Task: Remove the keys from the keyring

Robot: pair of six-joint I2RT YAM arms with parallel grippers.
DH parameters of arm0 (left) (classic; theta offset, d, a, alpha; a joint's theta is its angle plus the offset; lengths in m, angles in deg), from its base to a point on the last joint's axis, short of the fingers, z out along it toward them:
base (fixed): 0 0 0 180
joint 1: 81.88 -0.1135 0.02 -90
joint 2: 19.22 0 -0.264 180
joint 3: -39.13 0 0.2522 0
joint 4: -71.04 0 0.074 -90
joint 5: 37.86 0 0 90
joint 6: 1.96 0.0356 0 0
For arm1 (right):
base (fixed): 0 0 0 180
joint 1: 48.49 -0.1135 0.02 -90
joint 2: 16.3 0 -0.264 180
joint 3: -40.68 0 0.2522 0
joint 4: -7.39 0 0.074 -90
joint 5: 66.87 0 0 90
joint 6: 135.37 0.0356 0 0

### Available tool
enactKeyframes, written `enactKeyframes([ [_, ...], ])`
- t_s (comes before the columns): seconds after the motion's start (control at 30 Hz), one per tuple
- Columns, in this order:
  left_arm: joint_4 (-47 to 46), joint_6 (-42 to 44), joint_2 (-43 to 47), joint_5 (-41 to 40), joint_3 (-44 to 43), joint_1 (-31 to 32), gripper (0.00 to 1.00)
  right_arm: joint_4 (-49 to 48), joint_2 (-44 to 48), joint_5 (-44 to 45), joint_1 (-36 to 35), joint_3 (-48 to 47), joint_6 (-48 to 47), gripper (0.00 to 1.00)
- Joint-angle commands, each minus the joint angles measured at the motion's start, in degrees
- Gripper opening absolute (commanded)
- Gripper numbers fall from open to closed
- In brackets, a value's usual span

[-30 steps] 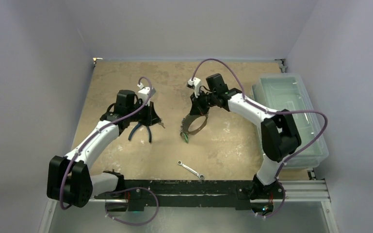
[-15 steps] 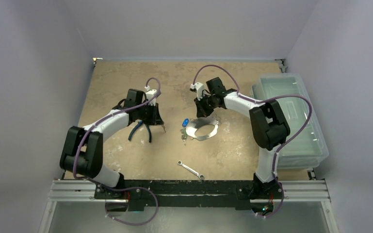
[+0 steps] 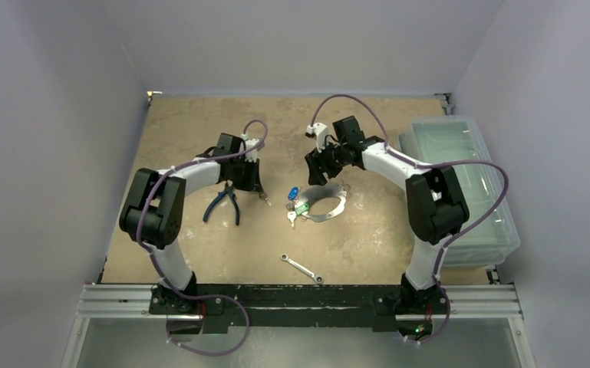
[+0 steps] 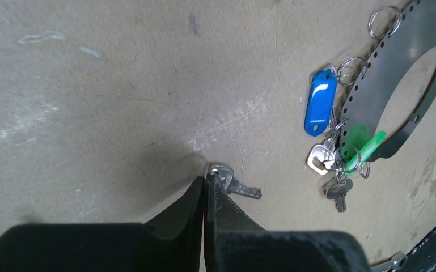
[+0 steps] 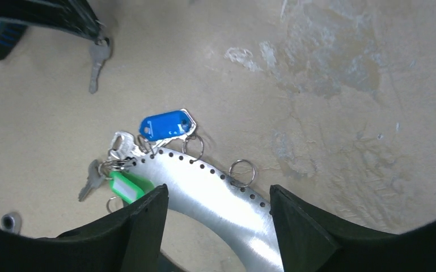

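Soft, even light is washing the tan tabletop (image 3: 192,130). Glare is whitening the flat perforated silver keyring (image 5: 227,204) at six o'clock; the black left gripper (image 4: 206,180) is casting a diffuse shadow at eight o'clock.

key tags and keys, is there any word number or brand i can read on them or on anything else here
No text is readable in any view.
blue tag: faint marks, too small to read.
green tag: white insert, looks blank.
loose key and keys on the keyring: any stamping is too blurred to read.
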Motion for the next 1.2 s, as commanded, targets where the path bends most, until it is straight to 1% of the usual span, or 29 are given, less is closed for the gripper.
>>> enactKeyframes([
  [0.0, 0.6, 2.7, 0.1, -2.1, -1.5, 2.0, 0.0, 1.2, 5.6, -4.9, 0.5, -2.3, 0.7, 0.72],
  [0.07, 1.6, 3.5, 1.0, -3.0, -2.1, 2.8, 0.0, 1.1, 7.5, -7.5, 0.7, -1.8, 0.8, 0.79],
  [0.1, 2.1, 3.8, 1.4, -3.0, -2.4, 2.9, 0.05, 0.8, 8.7, -8.8, 0.7, -1.4, 1.0, 0.84],
  [0.13, 2.7, 4.0, 2.1, -2.8, -2.8, 2.9, 0.12, 0.5, 10.2, -9.7, 0.7, -0.7, 1.2, 0.88],
  [0.17, 3.4, 4.4, 2.7, -3.0, -3.3, 2.9, 0.24, 0.3, 11.3, -10.7, 0.8, -0.2, 1.2, 0.92],
  [0.2, 4.4, 5.0, 3.5, -3.0, -4.2, 2.9, 0.33, 0.2, 12.6, -11.6, 0.8, 0.5, 1.2, 0.95],
  [0.27, 6.7, 6.1, 5.4, -3.3, -5.3, 2.8, 0.49, -1.0, 15.5, -12.5, 0.9, 2.3, 1.5, 0.99],
  [0.3, 7.8, 6.7, 6.4, -3.6, -5.8, 2.7, 0.57, -1.7, 17.0, -12.7, 1.0, 3.4, 1.5, 0.99],
  [0.4, 11.6, 8.3, 9.8, -3.0, -7.5, 1.8, 0.75, -3.9, 21.3, -12.6, 1.6, 6.5, 2.4, 0.99],
  [0.43, 13.0, 8.6, 10.8, -2.4, -8.4, 1.1, 0.79, -4.6, 22.6, -12.7, 2.0, 7.5, 2.8, 0.99],
  [0.47, 14.4, 9.0, 11.9, -1.4, -9.3, 0.1, 0.88, -5.3, 24.0, -12.7, 2.5, 8.4, 3.3, 0.99],
  [0.5, 15.8, 9.0, 12.8, -0.4, -10.3, -1.2, 0.9, -6.1, 25.1, -12.7, 3.0, 9.2, 3.9, 0.99],
  [0.6, 19.4, 9.7, 15.3, 1.6, -13.0, -5.9, 0.93, -8.4, 28.7, -11.9, 5.0, 11.0, 5.9, 0.99],
  [0.67, 19.4, 9.6, 17.4, 2.6, -13.8, -10.4, 0.96, -10.7, 31.4, -10.4, 6.7, 12.3, 8.2, 0.99],
  [0.73, 19.6, 9.9, 18.3, 3.8, -14.5, -15.3, 0.97, -12.9, 33.1, -8.1, 7.9, 13.5, 10.0, 0.99],
  [0.77, 19.2, 9.8, 18.6, 3.2, -14.7, -18.4, 0.97, -13.6, 33.6, -6.7, 8.3, 13.8, 10.7, 0.99],
  [0.83, 18.4, 9.7, 18.9, 3.6, -14.7, -22.2, 0.97, -14.0, 34.0, -5.6, 9.1, 14.0, 11.0, 0.99],
  [0.9, 17.7, 9.9, 19.1, 6.7, -14.1, -25.3, 0.97, -14.3, 34.2, -5.0, 9.5, 14.2, 11.2, 0.99],
  [0.97, 15.3, 8.9, 20.0, 6.9, -12.9, -26.5, 0.97, -14.7, 34.3, -4.8, 9.8, 14.4, 11.5, 0.99],
  [1.07, 11.6, 6.3, 22.3, 3.2, -11.6, -26.5, 0.97, -15.1, 33.9, -3.8, 10.2, 14.5, 11.9, 0.99],
  [1.17, 11.0, 5.5, 23.6, 0.9, -11.0, -26.5, 0.96, -15.2, 32.9, -3.8, 10.4, 14.4, 11.9, 0.99],
])
